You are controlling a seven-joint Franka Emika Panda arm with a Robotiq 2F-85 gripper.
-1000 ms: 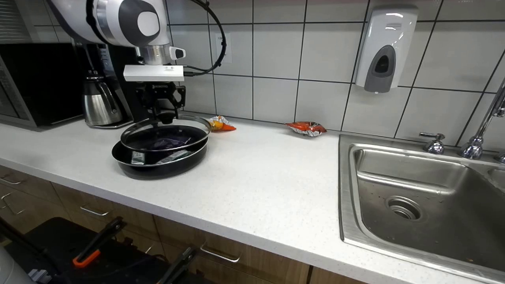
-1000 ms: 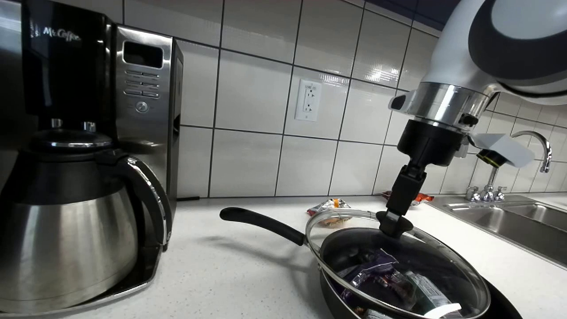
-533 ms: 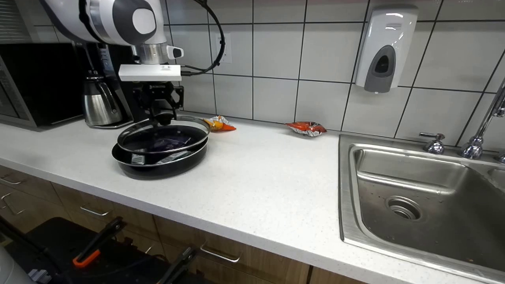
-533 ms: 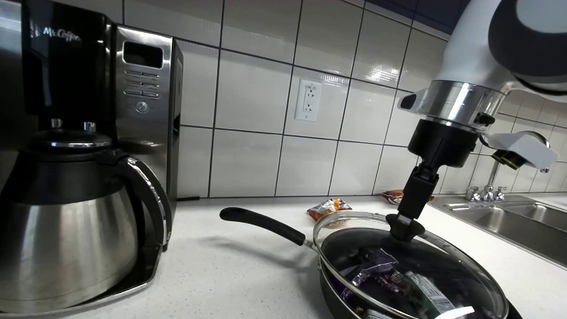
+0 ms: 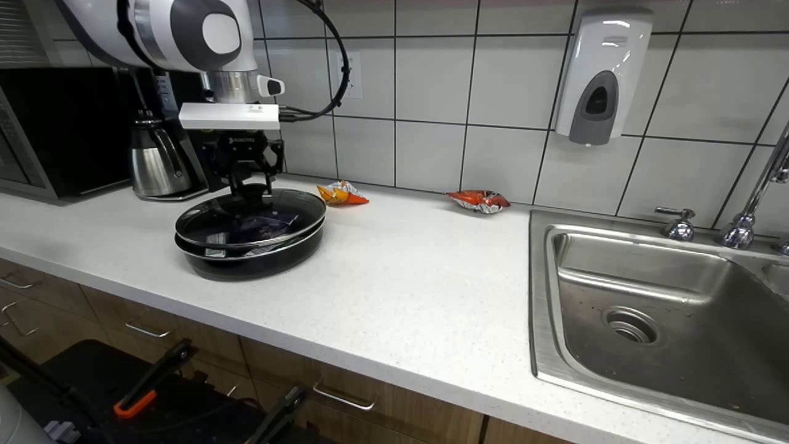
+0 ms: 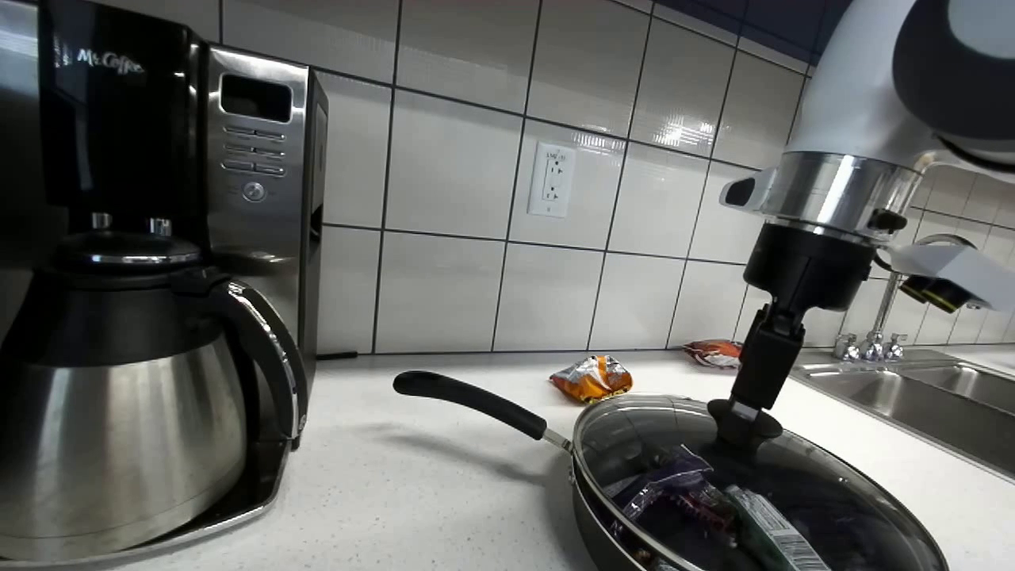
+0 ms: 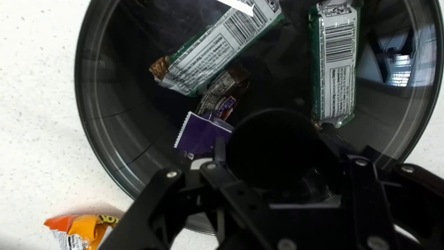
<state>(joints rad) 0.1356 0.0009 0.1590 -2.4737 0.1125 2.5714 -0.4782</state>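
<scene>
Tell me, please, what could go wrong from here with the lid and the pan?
1. The lid seems not fully seated: in an exterior view, a gap shows between it and the front rim of the pan. If the gripper lets go of the knob too early, the lid might drop or slide.
2. A bar shows in that gap, so it might get pinched or hold the lid up.

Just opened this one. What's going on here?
A robot arm has its pincer closed on the black knob of a glass lid. The lid is over a black frying pan, not flush: a gap shows between them. Through the glass, wrapped bars and a purple wrapper show in the pan. An orange packet and a red packet lie on the counter.
</scene>
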